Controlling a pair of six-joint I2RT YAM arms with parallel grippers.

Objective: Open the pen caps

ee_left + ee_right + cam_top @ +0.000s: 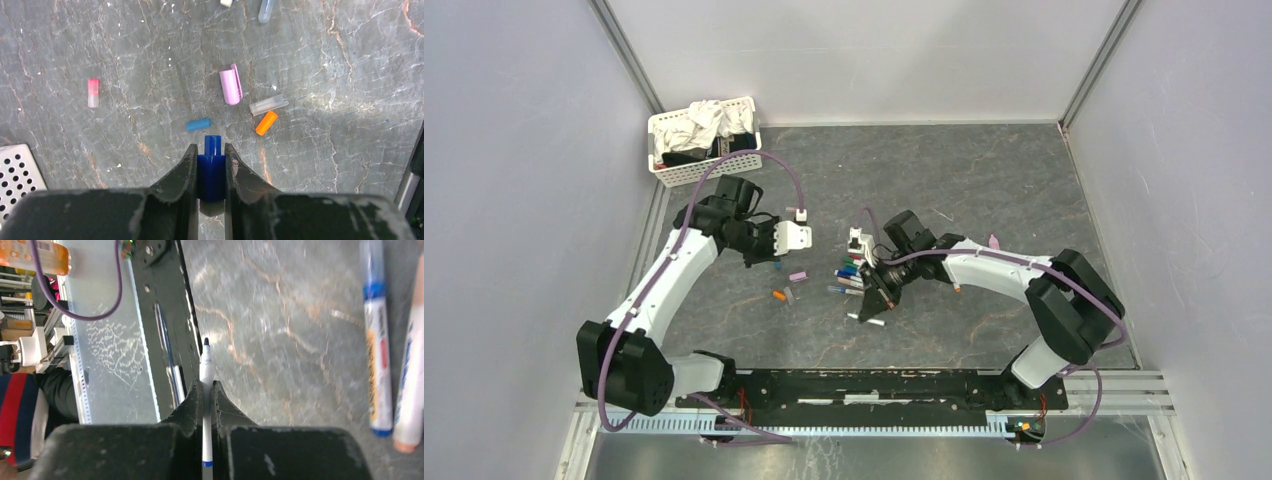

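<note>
Grey stone tabletop (325, 175) below, left pincer (210, 146) clamps one dark-blue cap (211, 172), right pincer (205, 385) one white pen (206, 365).

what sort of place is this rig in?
Probably a robotics lab test cell: white partition walls around a marble-patterned table, a black mounting rail at its near edge, pens and pen caps scattered.

A basket (686, 176) with cloths (699, 125) in it stands at the far left corner of the worktop (984, 180). Near the middle, the left end effector (212, 149) clamps a cap (212, 170). Loose caps (230, 86) lie on the worktop just beyond it, one well apart from the rest. To their right lies a cluster of pens (849, 275), beside the right end effector (206, 387), which grips a pen (206, 360) roughly parallel to the near edge.
</note>
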